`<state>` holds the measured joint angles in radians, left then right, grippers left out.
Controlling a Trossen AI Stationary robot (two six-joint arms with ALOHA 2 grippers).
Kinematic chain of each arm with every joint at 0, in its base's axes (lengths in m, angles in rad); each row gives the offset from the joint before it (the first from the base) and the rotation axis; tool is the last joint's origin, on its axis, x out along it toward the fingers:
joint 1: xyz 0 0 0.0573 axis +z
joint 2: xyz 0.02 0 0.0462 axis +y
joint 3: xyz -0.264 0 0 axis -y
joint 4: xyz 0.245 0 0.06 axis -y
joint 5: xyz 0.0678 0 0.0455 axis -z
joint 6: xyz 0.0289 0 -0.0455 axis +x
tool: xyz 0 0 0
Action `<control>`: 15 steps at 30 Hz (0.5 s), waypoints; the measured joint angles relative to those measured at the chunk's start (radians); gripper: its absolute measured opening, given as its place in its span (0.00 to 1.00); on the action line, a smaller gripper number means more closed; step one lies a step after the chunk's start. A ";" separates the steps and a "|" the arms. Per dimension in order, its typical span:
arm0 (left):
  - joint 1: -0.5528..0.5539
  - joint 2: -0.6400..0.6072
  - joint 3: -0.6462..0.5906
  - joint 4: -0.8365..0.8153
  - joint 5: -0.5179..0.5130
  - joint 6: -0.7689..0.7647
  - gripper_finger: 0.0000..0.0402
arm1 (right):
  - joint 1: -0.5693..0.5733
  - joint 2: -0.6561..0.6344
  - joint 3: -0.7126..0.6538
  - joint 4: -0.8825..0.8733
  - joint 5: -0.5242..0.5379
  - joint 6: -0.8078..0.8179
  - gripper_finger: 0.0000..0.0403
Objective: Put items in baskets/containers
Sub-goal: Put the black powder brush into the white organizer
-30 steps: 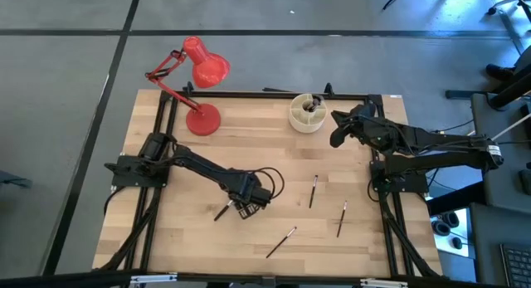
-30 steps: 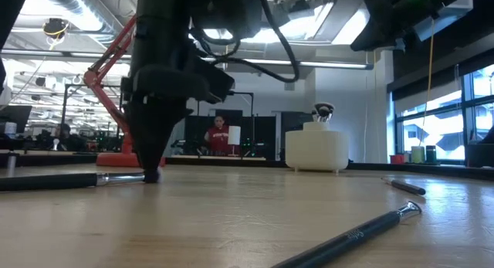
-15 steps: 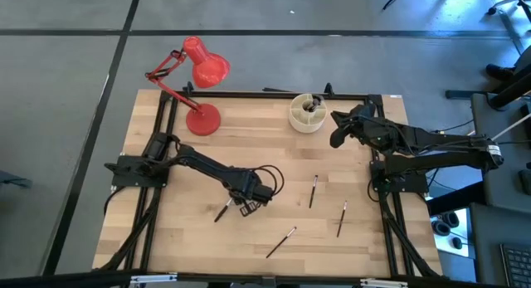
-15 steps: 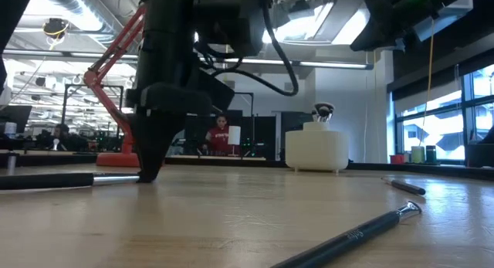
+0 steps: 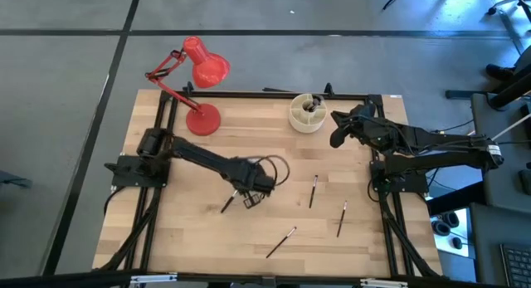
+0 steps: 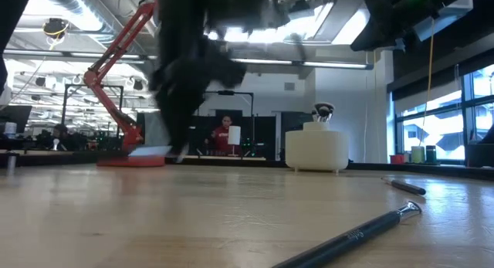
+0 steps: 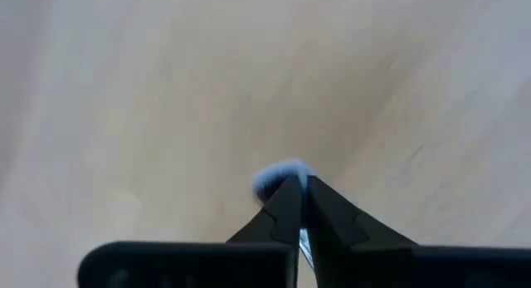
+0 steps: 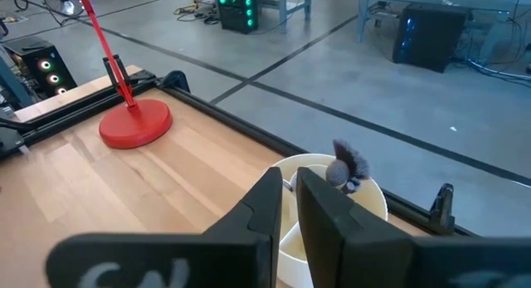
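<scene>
My left gripper (image 5: 247, 200) (image 7: 300, 182) hangs over the table's middle, shut on a slim makeup brush (image 5: 226, 205). My right gripper (image 5: 334, 118) (image 8: 289, 192) waits slightly open and empty beside the cream-white round organiser (image 5: 307, 112) (image 6: 315, 148) at the far edge. A brush with a fluffy tip (image 8: 348, 165) stands in the organiser. Three more brushes lie flat on the wood: one (image 5: 314, 190) right of centre, one (image 5: 341, 217) farther right, one (image 5: 281, 241) near the front edge. My left gripper pinches the brush between its two fingers at the silver ferrule (image 7: 304, 240), close to the bristle end. The pale bristle tip (image 7: 278, 178) shows just past the fingertips. The fingers come from above. The dark handle (image 5: 224, 207) sticks out toward the table's near left, off the wood.
A red desk lamp (image 5: 199, 68) stands on its round base (image 5: 202, 119) at the far left. Black frame rails (image 5: 162, 122) run along the table's edges. In the low view a brush (image 6: 355, 235) lies close in front and another (image 6: 405, 187) lies to the right.
My left gripper has risen and gone a little toward the table's right and far edge, and has closed. The brush, which lay flat on the wood with the fingertips on its end, has come up off the table with it.
</scene>
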<state>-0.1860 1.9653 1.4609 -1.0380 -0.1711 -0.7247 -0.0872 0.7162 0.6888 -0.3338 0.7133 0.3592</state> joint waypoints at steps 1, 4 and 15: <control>0.010 -0.013 0.017 0.003 -0.019 0.016 0.02 | 0.000 0.000 0.000 0.000 0.000 0.000 0.10; 0.040 -0.037 0.075 0.027 -0.111 0.090 0.01 | 0.000 0.000 0.000 0.001 0.001 0.000 0.10; 0.243 -0.023 0.115 0.955 -0.405 0.756 0.03 | 0.000 -0.005 0.000 -0.060 0.250 0.056 0.10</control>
<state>0.0575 1.9425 1.5761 -0.0828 -0.5758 0.0315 -0.0872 0.7112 0.6888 -0.3938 0.9636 0.4149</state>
